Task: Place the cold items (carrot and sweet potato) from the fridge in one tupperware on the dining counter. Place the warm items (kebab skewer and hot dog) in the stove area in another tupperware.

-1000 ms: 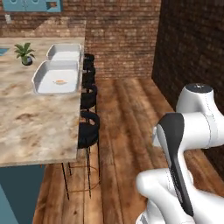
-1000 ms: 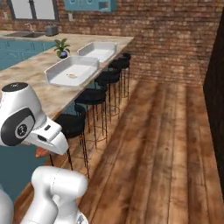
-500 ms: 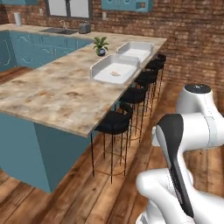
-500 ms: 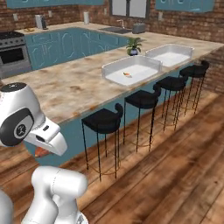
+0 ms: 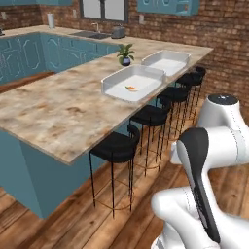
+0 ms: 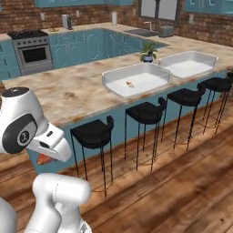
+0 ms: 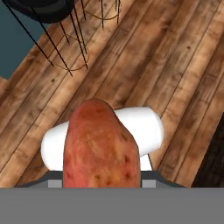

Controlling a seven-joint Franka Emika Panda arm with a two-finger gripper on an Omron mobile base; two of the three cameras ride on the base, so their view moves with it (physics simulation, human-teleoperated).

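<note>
A: What's in front of the robot?

B: The dining counter [image 5: 58, 112], beige marbled top on a teal base, w/ black stools [image 5: 114, 146] lined along its near edge. Two white tupperware tubs sit side by side on it. The nearer tub [image 5: 133, 82] has the carrot [image 5: 131, 88] lying on its floor, small & bright orange. The farther tub [image 5: 166, 62] is just beyond it; a small potted plant [image 5: 126, 53] stands near both.

A: And the sweet potato?

B: In the hand view, the sweet potato [image 7: 101, 146] sits close up, reddish-orange w/ dark specks, over wood floor [image 7: 175, 65] & a stool's wire legs. It sits where the gripper's fingers would be, so the gripper [image 7: 101, 181] looks closed round it; fingertips themselves are hidden behind it.

A: Anything else?

B: In the right base view, the stove area [image 6: 29, 50] w/ steel oven front is at the far left, behind the counter. A sink [image 5: 92, 35] sits under the window at the back.
</note>
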